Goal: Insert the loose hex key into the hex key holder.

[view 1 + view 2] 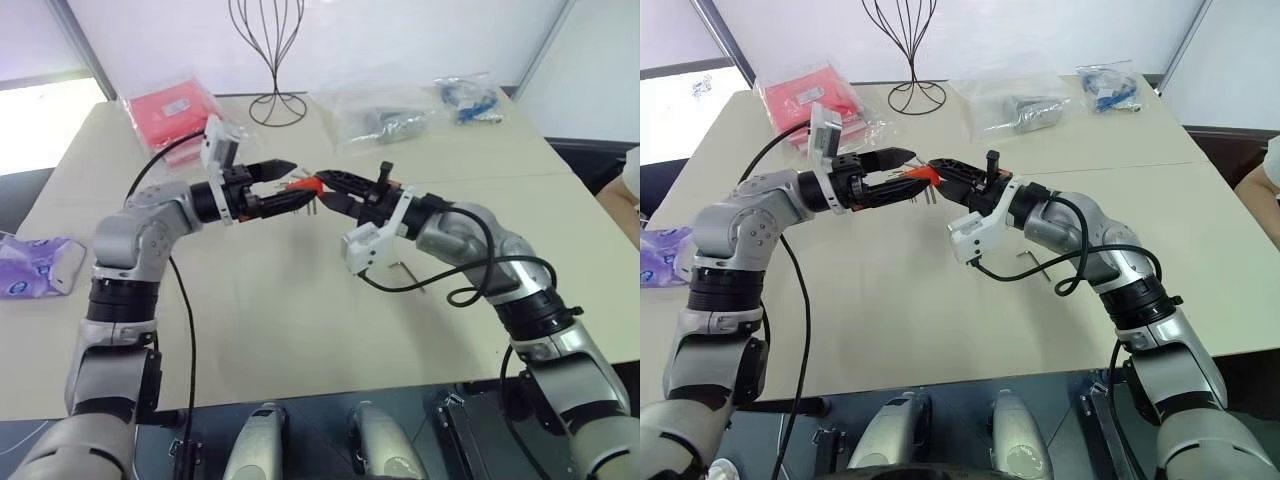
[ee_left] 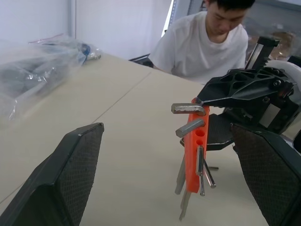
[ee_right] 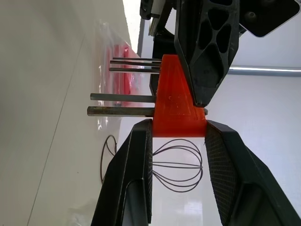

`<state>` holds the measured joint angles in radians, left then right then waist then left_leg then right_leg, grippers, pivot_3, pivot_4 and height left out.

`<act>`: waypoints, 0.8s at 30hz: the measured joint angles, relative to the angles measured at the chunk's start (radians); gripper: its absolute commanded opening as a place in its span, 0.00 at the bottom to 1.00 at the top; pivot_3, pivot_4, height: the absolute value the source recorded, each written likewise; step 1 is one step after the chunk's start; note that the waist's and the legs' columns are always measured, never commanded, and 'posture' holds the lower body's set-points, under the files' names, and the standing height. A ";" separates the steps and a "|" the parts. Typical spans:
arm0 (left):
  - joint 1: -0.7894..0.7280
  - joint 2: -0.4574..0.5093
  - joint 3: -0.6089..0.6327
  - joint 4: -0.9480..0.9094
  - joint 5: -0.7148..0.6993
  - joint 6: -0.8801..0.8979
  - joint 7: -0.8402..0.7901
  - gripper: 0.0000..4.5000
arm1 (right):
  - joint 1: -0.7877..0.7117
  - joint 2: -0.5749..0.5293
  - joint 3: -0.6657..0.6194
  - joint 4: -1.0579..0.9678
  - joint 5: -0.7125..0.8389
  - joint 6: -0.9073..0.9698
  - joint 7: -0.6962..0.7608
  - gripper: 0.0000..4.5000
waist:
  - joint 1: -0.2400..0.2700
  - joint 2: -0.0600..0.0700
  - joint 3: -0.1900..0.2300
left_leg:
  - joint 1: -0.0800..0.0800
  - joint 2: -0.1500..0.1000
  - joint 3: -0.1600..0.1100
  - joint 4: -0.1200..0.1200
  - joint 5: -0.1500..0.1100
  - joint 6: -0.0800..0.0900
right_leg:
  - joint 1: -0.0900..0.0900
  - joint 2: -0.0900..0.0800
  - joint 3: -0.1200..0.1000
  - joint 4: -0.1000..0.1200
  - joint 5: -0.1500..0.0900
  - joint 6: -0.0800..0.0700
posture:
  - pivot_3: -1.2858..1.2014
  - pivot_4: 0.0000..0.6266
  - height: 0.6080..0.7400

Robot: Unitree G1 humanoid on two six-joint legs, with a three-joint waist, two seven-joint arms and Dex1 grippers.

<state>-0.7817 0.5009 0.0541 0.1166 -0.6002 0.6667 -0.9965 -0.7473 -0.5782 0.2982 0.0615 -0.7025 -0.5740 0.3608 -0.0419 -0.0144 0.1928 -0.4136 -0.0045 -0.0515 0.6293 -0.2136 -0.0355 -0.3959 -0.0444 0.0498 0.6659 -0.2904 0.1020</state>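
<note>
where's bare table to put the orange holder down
Bare table lies in front of both grippers, between the arms, bordered on the right by the loose hex key. The far edge is crowded: red packets, wire stand, plastic bags. The right gripper holds the holder.

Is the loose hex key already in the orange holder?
No. The loose hex key lies on the table, apart from the holder.

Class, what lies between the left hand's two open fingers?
The orange plastic hex key holder, gripped by the right hand, stands between the left hand's fingers, untouched, in the left wrist view.
</note>
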 measured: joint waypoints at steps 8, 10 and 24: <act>0.000 -0.001 0.000 0.000 0.000 0.001 -0.005 0.49 | 0.000 0.000 0.000 0.000 0.000 0.005 0.001 0.23 | 0.000 0.000 0.000 | 0.000 0.000 0.000 0.000 0.000 0.000 | 0.000 0.000 0.000 0.000 0.000 0.000 | 0.52 0.24 1.00; 0.000 -0.002 -0.001 -0.001 -0.004 0.002 -0.013 0.23 | 0.000 0.000 0.000 0.000 0.000 0.016 0.001 0.23 | 0.000 0.000 0.000 | 0.000 0.000 0.000 0.000 0.000 0.000 | 0.000 0.000 0.000 0.000 0.000 0.000 | 0.52 0.24 1.00; 0.012 0.007 -0.003 -0.019 -0.022 0.023 -0.042 0.00 | -0.003 0.000 0.000 0.001 0.003 0.029 0.017 0.23 | 0.001 0.000 0.000 | 0.000 0.000 0.000 0.000 0.000 0.000 | 0.000 0.000 0.000 0.000 0.000 0.000 | 0.52 0.24 1.00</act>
<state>-0.7701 0.5079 0.0508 0.0972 -0.6219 0.6896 -1.0387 -0.7502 -0.5784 0.2986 0.0628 -0.6998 -0.5453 0.3782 -0.0411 -0.0144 0.1928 -0.4135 -0.0045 -0.0515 0.6294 -0.2136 -0.0355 -0.3957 -0.0446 0.0498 0.6657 -0.2904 0.1020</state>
